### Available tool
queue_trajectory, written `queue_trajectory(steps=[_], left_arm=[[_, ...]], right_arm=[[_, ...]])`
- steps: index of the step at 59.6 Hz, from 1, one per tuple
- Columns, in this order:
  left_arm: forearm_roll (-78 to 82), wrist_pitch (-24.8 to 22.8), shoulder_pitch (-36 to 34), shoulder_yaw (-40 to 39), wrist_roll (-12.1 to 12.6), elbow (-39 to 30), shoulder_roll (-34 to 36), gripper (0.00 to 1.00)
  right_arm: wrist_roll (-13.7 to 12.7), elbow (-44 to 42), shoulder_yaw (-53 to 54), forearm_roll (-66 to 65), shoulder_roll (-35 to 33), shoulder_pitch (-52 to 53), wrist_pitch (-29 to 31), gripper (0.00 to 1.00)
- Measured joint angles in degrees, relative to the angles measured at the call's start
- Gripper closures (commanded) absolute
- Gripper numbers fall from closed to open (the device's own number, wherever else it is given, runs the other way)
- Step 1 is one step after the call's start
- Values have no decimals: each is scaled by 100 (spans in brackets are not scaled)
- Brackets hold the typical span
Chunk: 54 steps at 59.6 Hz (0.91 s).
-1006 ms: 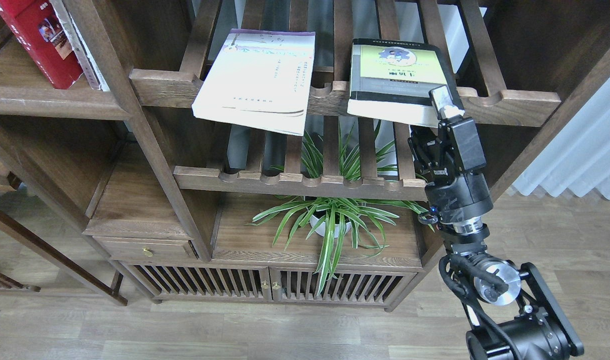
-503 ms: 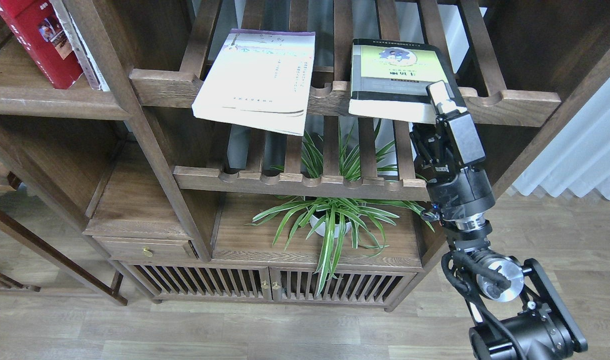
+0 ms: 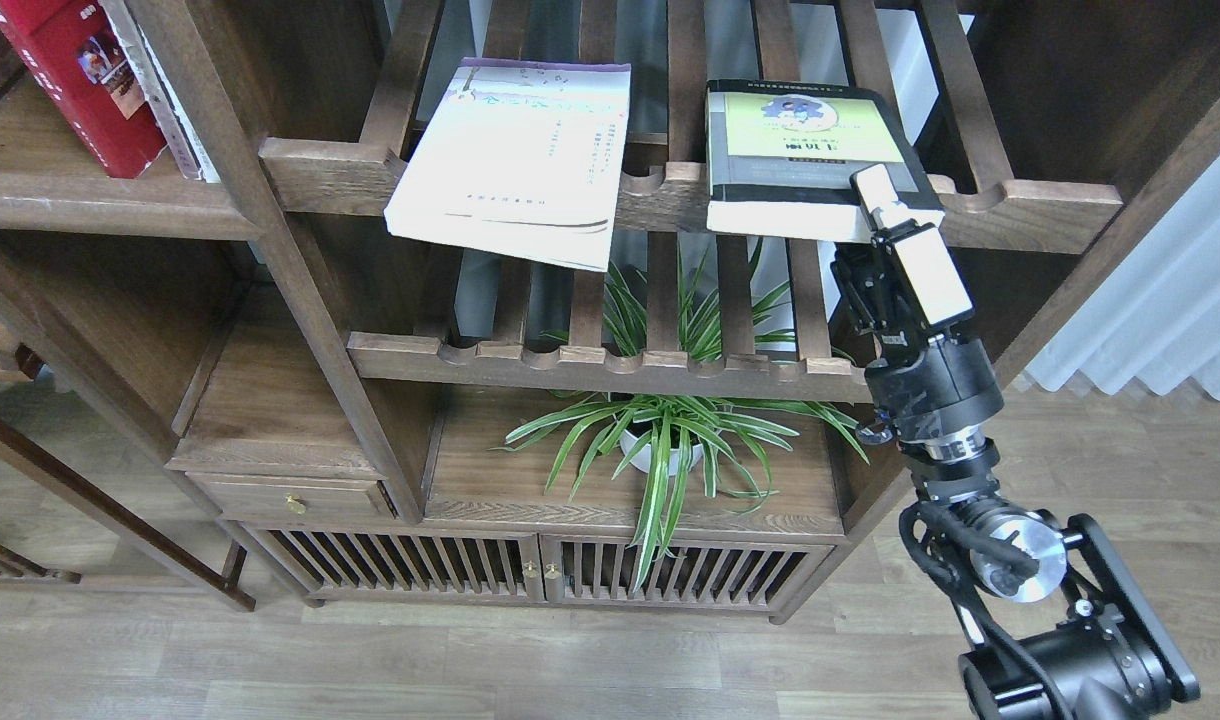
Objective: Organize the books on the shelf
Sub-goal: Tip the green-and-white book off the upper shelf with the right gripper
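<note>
black-and-grey book [image 3: 805,160], right gripper [image 3: 875,200] at corner

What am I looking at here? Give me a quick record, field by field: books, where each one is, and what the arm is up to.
red book: upright on the solid shelf, top left
cream book: flat on the upper slatted rack, overhanging its front rail
black-and-grey book: flat on the same rack, right of the cream one
right end effector: at the black-and-grey book's front right corner; grip unclear
left end effector: not in view
plant: white pot, on the cabinet top below
</note>
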Motion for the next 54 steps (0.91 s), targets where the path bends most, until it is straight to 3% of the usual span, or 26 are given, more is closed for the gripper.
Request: queue_trajectory(steps=[8,15,40,54], left_arm=[[0,0,0,0,0,0,4,0],[0,0,0,0,0,0,9,0],[-44,0,140,170,0,5,-29,0],[-480,0,398,1206,17,-8,-89,0]], right_arm=[[-21,-3,-3,0,-222,-25,0,86],[-49,-3,-26,4,-299,-143,0,95],[-67,37,-311,29,-321,-1055,4,96],[-67,31,-332,28,-321,-1703,2,96]])
